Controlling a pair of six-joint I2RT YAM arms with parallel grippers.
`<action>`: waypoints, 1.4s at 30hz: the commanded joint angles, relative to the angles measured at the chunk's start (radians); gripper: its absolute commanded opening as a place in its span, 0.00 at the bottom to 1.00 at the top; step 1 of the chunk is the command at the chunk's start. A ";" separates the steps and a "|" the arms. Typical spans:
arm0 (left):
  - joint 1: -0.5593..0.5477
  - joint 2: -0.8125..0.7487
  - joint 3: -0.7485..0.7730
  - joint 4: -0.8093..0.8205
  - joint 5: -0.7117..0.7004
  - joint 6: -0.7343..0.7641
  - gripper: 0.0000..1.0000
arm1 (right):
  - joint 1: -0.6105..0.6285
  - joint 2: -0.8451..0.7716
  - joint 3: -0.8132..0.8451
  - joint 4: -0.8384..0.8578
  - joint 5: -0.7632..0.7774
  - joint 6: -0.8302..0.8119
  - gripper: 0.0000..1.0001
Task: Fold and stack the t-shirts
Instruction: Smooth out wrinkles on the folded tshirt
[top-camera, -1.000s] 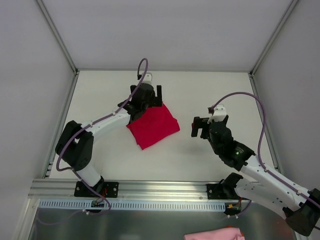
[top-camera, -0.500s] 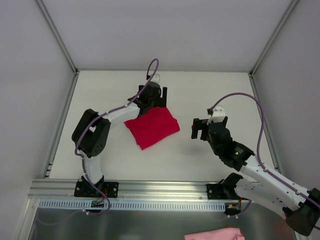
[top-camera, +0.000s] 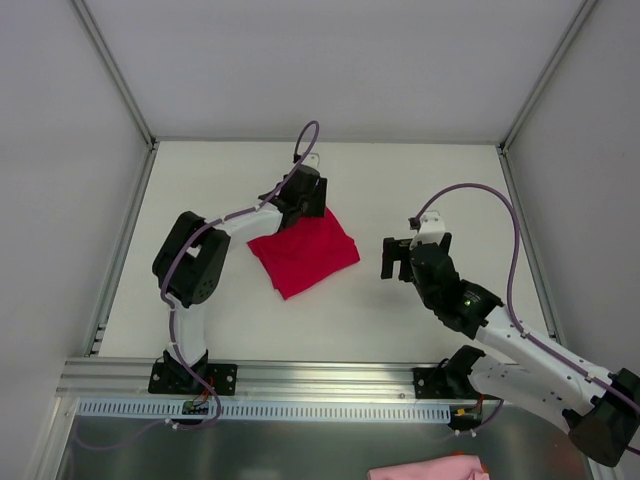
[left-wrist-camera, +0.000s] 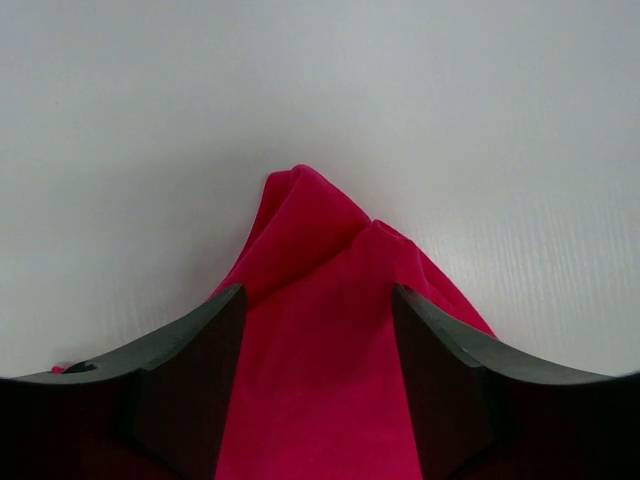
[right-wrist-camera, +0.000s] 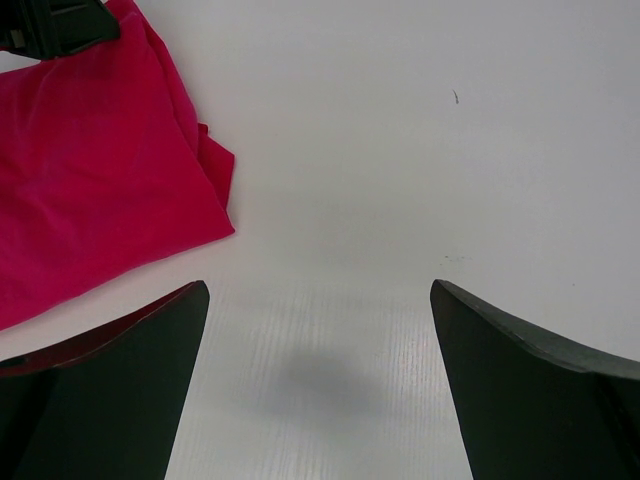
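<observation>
A folded crimson t-shirt (top-camera: 305, 250) lies on the white table, a small tilted square left of centre. My left gripper (top-camera: 310, 200) is down at its far corner. In the left wrist view the fingers (left-wrist-camera: 190, 350) stand on either side of the red cloth (left-wrist-camera: 310, 250), still apart, with cloth filling the gap between them. My right gripper (top-camera: 400, 258) hovers to the right of the shirt, wide open and holding nothing (right-wrist-camera: 320, 290). The right wrist view shows the shirt's edge (right-wrist-camera: 90, 170) at upper left, and bare table lies between its fingers.
Grey walls close the table on the left, back and right. An aluminium rail (top-camera: 300, 380) runs along the near edge by the arm bases. A pink cloth (top-camera: 425, 468) lies below the rail at the bottom edge.
My left arm has swung its elbow inward and settled the gripper on the shirt's far corner, and its jaws have narrowed around the cloth. The right arm has barely moved.
</observation>
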 joint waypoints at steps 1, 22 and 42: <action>0.011 0.011 0.051 0.005 0.018 0.023 0.59 | -0.001 -0.011 0.016 0.021 0.033 0.007 1.00; 0.020 0.078 0.092 -0.038 0.044 0.034 0.51 | -0.001 -0.039 0.015 0.005 0.059 0.007 1.00; 0.029 0.132 0.247 -0.113 0.046 0.053 0.00 | 0.011 -0.016 0.007 0.038 0.007 -0.034 1.00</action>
